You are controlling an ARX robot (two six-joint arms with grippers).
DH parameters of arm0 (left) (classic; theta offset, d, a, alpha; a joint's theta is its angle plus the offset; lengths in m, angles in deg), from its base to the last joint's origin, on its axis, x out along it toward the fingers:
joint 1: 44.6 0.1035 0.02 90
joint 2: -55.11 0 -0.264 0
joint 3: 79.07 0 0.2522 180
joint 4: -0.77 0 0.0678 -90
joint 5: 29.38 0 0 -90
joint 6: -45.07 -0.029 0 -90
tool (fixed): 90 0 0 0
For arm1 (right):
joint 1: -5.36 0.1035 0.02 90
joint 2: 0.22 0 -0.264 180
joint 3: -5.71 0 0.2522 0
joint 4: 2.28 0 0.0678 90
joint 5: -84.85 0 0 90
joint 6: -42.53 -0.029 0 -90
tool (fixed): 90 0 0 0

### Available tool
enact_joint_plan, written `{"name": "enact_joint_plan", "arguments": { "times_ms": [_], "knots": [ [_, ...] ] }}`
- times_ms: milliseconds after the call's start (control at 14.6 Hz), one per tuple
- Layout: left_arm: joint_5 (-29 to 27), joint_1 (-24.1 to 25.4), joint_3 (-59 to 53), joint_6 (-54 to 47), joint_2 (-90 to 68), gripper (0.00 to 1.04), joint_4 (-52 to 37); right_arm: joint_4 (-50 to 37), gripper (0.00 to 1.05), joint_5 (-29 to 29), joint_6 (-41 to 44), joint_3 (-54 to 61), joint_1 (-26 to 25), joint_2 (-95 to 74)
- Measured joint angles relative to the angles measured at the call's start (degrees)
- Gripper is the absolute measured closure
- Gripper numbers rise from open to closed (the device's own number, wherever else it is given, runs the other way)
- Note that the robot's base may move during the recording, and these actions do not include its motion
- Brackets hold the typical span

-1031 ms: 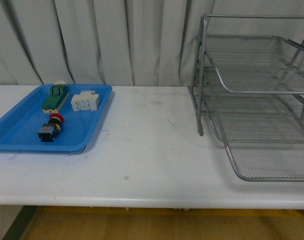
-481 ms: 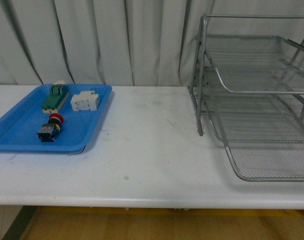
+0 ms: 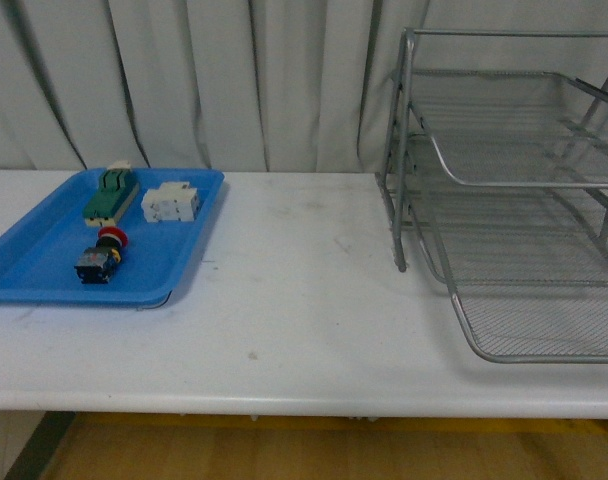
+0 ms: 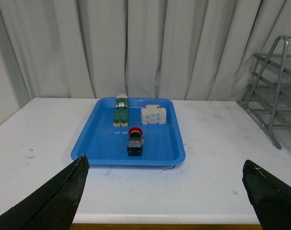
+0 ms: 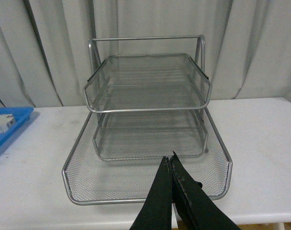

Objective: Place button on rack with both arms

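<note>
Blue tray [image 3: 29, 272], left end of table [image 3: 304, 310]: the button [image 3: 101, 257] lies in its near half, red cap toward the green terminal block [image 3: 110, 193] and white component [image 3: 171, 203]. The left gripper [image 4: 163, 165], spread wide and empty, faces it from well back, and would best descend centred on the blocky body and close across flat sides, not the cap. Rack [image 3: 514, 200], right end, well apart: the right gripper [image 5: 170, 160] is pinched together, holding nothing; neither arm shows in the front view, the rack's right side is cropped, and the button's detail is blurred.
</note>
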Motion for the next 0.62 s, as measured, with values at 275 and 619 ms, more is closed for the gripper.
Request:
{"name": "enact_joint_plan", "arguments": {
  "times_ms": [275,619],
  "knots": [
    [0.0,0.0,0.0,0.0,0.0,0.07,0.0,5.8,1.03,0.0,0.0,0.0,0.0,5.9],
    [-0.1,0.0,0.0,0.0,0.0,0.07,0.0,19.3,1.03,0.0,0.0,-0.1,0.0,16.5]
  ]
}}
